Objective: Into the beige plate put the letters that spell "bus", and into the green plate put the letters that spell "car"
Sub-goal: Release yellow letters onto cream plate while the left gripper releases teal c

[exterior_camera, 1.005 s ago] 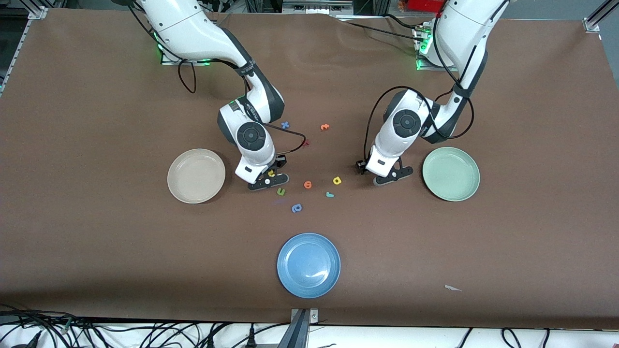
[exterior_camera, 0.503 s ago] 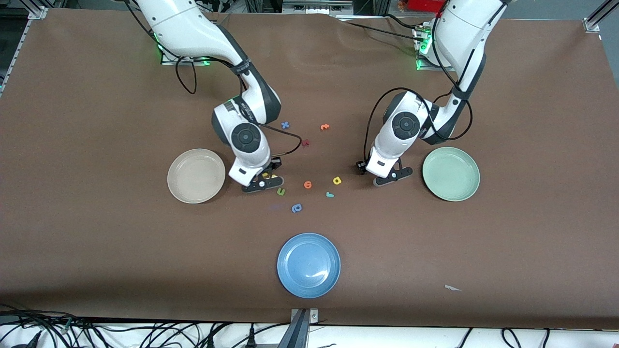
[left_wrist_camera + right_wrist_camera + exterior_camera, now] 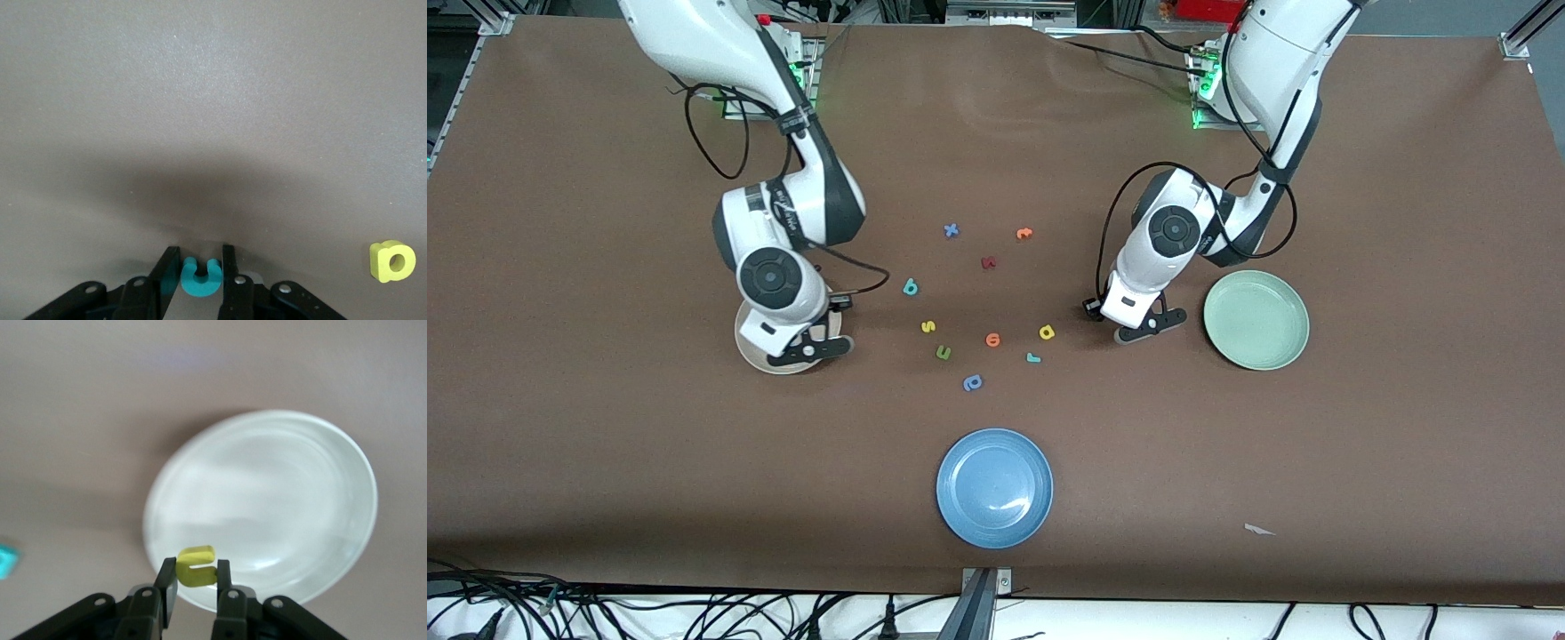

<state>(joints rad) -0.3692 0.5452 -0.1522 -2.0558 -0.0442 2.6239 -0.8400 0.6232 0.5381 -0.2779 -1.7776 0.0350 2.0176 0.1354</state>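
My right jaws (image 3: 809, 348) hang over the beige plate (image 3: 747, 352), clamped on the yellow u (image 3: 197, 565). From the right wrist camera the letter sits over the plate's inner slope, close to the rim rather than the middle. I judge a release here would land inside, though with little margin.

My left jaws (image 3: 1147, 324) are down at the desk (image 3: 605, 462) beside the green plate (image 3: 1256, 320), with the teal c (image 3: 200, 280) pinched between them, its open side facing away from the wrist. That plate lies just toward the left arm's end of the desk, so lift and a short carry should do.

The teal b (image 3: 910, 286), yellow s (image 3: 927, 326), yellow a (image 3: 1047, 332) and teal r (image 3: 1033, 358) lie loose on the desk between the arms.
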